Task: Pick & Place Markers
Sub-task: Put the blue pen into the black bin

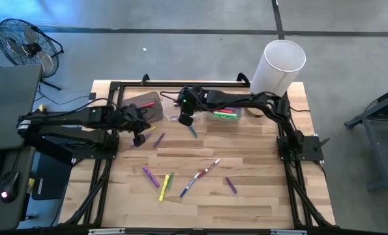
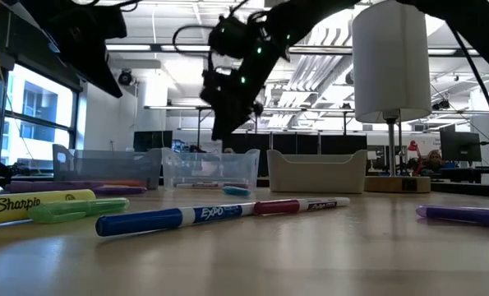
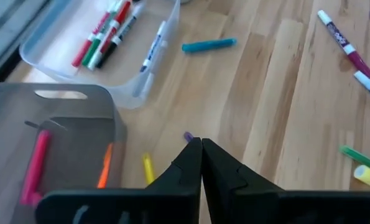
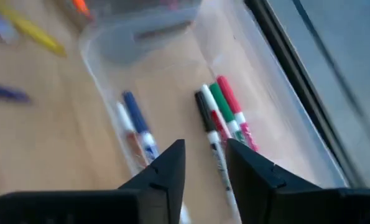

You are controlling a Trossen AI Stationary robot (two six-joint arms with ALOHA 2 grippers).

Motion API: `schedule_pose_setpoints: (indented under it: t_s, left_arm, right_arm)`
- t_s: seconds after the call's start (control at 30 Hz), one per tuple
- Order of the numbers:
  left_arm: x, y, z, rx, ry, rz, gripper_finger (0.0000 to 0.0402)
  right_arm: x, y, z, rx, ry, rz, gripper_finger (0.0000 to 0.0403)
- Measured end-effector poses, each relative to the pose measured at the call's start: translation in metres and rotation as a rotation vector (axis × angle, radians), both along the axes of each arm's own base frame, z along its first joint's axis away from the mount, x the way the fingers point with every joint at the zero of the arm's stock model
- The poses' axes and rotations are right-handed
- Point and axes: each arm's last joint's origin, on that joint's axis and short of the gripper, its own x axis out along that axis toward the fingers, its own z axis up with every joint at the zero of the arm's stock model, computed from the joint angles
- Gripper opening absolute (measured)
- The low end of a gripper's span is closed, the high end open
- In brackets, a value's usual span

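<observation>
The markers are partly sorted. Several white-barrelled ones with red, green, black and blue caps (image 4: 225, 115) already lie in the clear bin (image 1: 223, 115) at the far side of the surface, and a pink marker (image 3: 37, 163) and an orange one lie in the grey bin (image 1: 145, 104) beside it. Many are left loose on the wooden surface (image 1: 246, 202): a teal marker (image 1: 193, 131) just in front of the clear bin, a purple one (image 1: 159, 139) near the left arm, and nearer the front edge a purple, yellow and green cluster (image 1: 161, 183), a long blue-and-white marker (image 1: 191, 183), a red-capped white one (image 1: 210, 167) and another purple one (image 1: 230, 185). So the job looks roughly half done, though the count in the bins is hard to make out.

The right gripper (image 4: 204, 163) hangs over the clear bin with its jaws parted and nothing between them, apparently right above the markers lying there. The left gripper (image 3: 201, 148) hovers well above the surface beside the grey bin, jaws pressed together and empty, a purple tip showing just beyond them.
</observation>
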Motion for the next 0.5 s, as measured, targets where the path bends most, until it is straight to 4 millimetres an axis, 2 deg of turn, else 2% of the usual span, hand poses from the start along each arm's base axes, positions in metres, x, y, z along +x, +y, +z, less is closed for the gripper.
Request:
schedule_pose_setpoints:
  t_s: [0.17, 0.3, 0.37, 0.5]
  left_arm:
    - [0.007, -0.001, -0.006, -0.065, 0.03, -0.009, 0.0062]
    - [0.016, 0.0, -0.012, -0.104, 0.059, 0.037, 0.0108]
    - [0.02, 0.001, -0.016, -0.101, 0.078, 0.044, 0.0121]
    - [0.03, 0.002, -0.023, -0.108, 0.116, 0.052, 0.0127]
  right_arm:
    - [-0.012, 0.02, 0.018, 0.18, -0.045, -0.193, 0.006]
    - [-0.026, 0.047, 0.03, 0.231, -0.003, -0.193, 0.0009]
    - [-0.035, 0.063, 0.032, 0.259, 0.001, -0.166, 0.0007]
    - [-0.061, 0.095, 0.017, 0.322, -0.035, -0.168, 0.0012]
